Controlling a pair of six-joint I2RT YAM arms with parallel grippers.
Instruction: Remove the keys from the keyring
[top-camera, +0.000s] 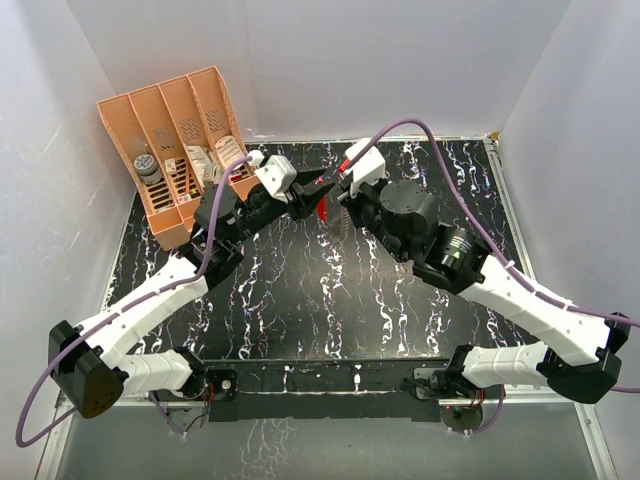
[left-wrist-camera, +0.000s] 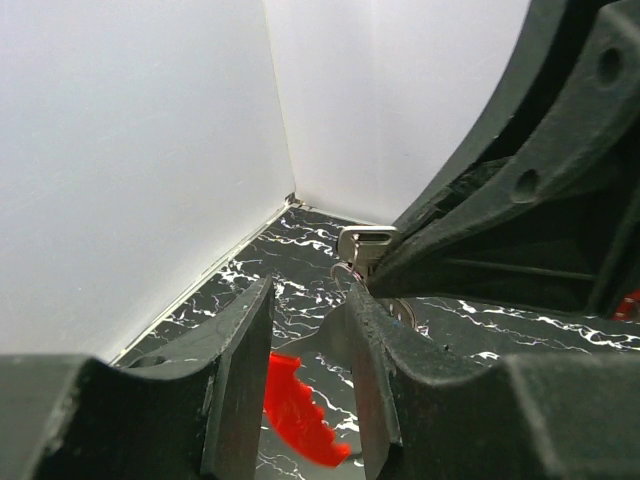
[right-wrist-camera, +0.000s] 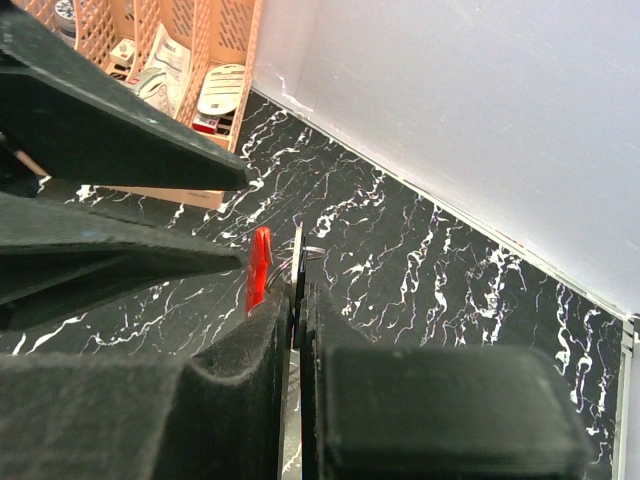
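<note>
Now right jaws clamp the tiny key (left-wrist-camera: 365, 245), off the desk (top-camera: 300, 300) near the organiser (top-camera: 170, 225), left jaws open by the keyring (left-wrist-camera: 295, 410); light, stiff, slippery metal, probably best pinched flat across its head.

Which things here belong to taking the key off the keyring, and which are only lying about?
For the job:
- key
- keyring, with the red tag
- left hand
- right hand

Lying about:
- organiser, peach, at the far left, with small items in it
</note>
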